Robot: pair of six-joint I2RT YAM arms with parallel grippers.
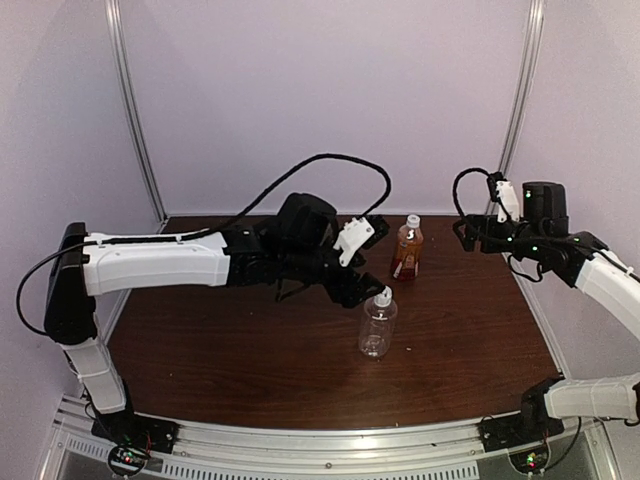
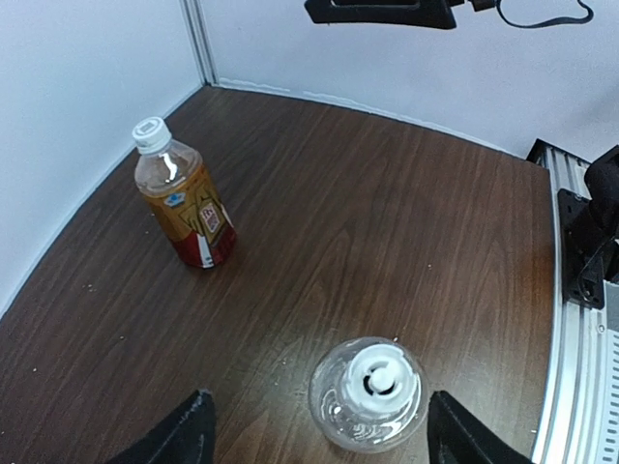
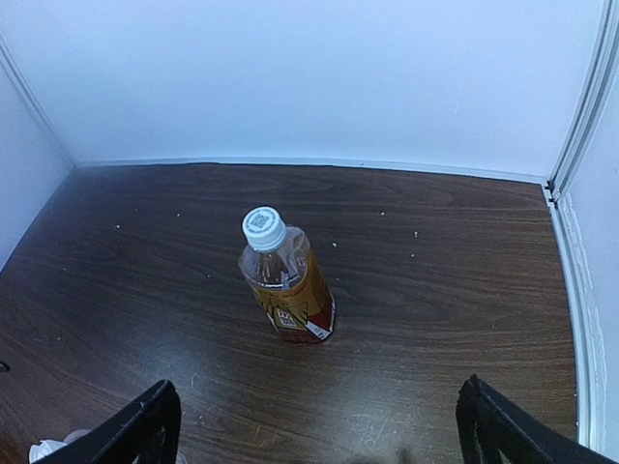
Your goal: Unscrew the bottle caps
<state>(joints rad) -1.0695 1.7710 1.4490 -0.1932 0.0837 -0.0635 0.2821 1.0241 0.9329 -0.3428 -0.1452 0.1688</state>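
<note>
The clear bottle stands mid-table with its white cap on. From the left wrist I look down on this bottle and its cap. It stands between the jaws of my left gripper, nearer the right finger, and touches neither. The left gripper is open and hovers just above and behind that cap. Behind it stands the amber bottle with a red-and-white label and a white cap. The right gripper is open, raised to that bottle's right. The amber bottle and cap lie well ahead of the right gripper.
White walls close in the dark wood table at the back and sides, with metal posts in the corners. A slotted metal rail runs along the near edge. A black cable loops above the left arm.
</note>
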